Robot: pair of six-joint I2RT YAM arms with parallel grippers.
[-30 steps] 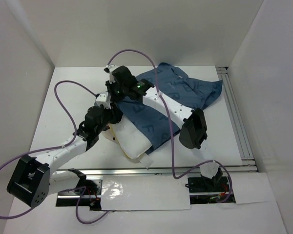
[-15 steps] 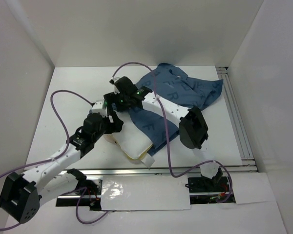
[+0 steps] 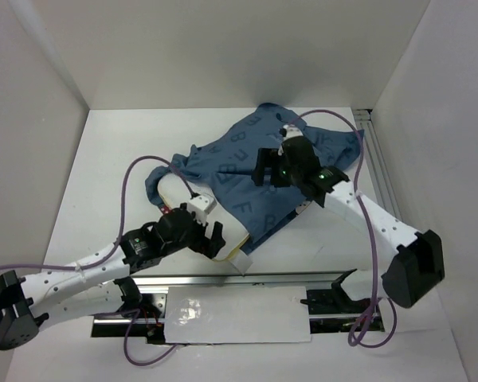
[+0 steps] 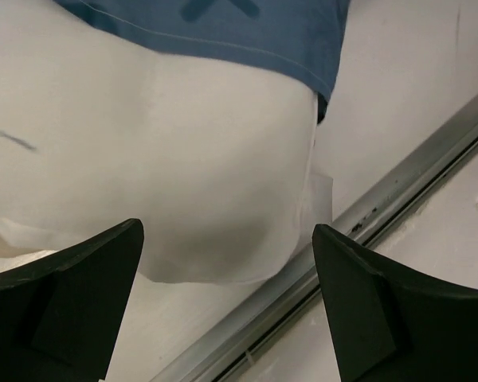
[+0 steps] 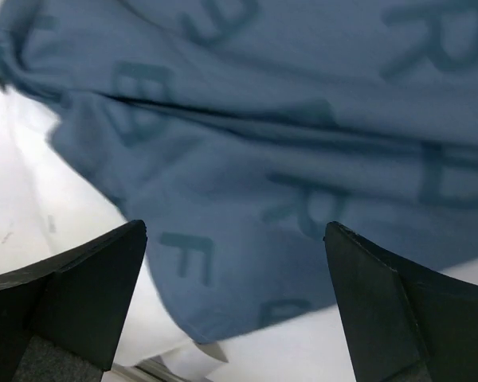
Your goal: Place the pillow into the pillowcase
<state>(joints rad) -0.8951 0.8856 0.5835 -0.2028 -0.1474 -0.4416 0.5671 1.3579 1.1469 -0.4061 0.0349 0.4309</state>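
Observation:
The blue letter-printed pillowcase (image 3: 251,159) lies across the table's middle and covers only part of the white pillow (image 3: 233,241). A broad part of the pillow lies bare, from its far left end to its near corner. My left gripper (image 3: 215,241) hovers open just over that bare near corner. In the left wrist view the pillow (image 4: 183,159) fills the space ahead of the open left gripper (image 4: 227,239), with the pillowcase hem (image 4: 247,32) above it. My right gripper (image 3: 260,169) is open above the pillowcase's middle. The right wrist view shows the open right gripper (image 5: 235,231) over the blue pillowcase (image 5: 263,143), holding nothing.
A metal rail (image 3: 287,277) runs along the near table edge, close to the pillow's corner, and shows as the rail (image 4: 366,223) in the left wrist view. Another rail (image 3: 382,183) lines the right side. White walls enclose the table. Purple cables loop over both arms.
Both grippers opened and let go at the pillowcase's left edge. The right arm swung right over the pillowcase's middle; the left arm drew back to the pillow's near corner. The pillowcase now lies further over the pillow.

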